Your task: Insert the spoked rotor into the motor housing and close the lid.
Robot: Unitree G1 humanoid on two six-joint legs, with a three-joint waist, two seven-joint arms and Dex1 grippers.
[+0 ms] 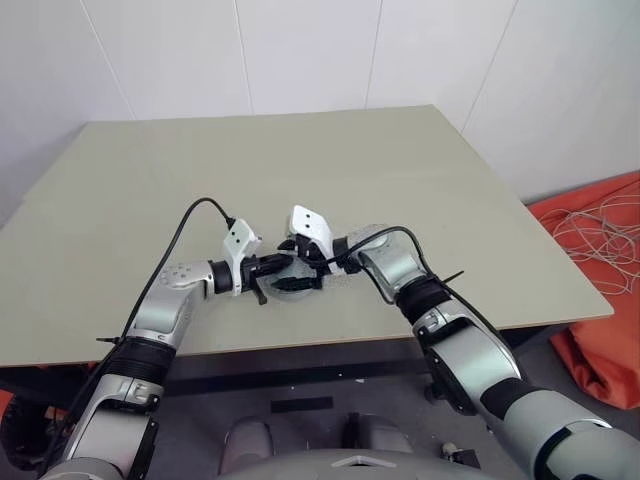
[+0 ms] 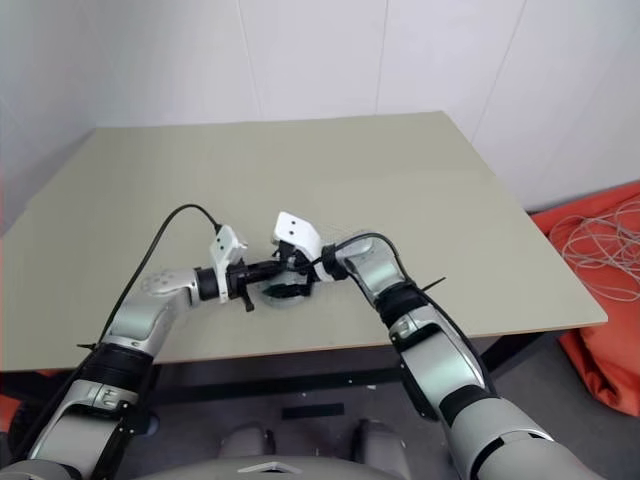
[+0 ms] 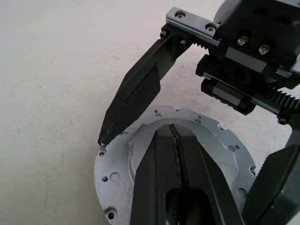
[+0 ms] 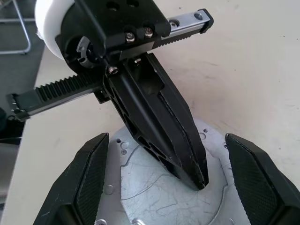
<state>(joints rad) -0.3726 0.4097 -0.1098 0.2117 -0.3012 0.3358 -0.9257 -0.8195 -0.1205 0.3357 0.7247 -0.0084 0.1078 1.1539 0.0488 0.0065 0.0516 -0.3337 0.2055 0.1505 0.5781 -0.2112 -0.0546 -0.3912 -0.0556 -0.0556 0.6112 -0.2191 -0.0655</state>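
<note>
The lid (image 3: pixel 112 173), a silver-grey disc with small holes near its notched edge, lies flat on the motor housing close to the table's front edge. My left gripper (image 3: pixel 171 127) is shut, and its joined tips rest on the lid's middle (image 4: pixel 154 187). My right gripper (image 4: pixel 166 138) comes in from the opposite side and stands open. Its two fingers (image 3: pixel 133 93) straddle the left gripper's tips just above the lid, holding nothing. The spoked rotor and the motor housing are hidden.
The beige table (image 1: pixel 400 180) stretches far back and to both sides. Its front edge runs a little nearer to me than my hands. On the floor to the right lies an orange cloth (image 1: pixel 600 290) with loose white cables on it.
</note>
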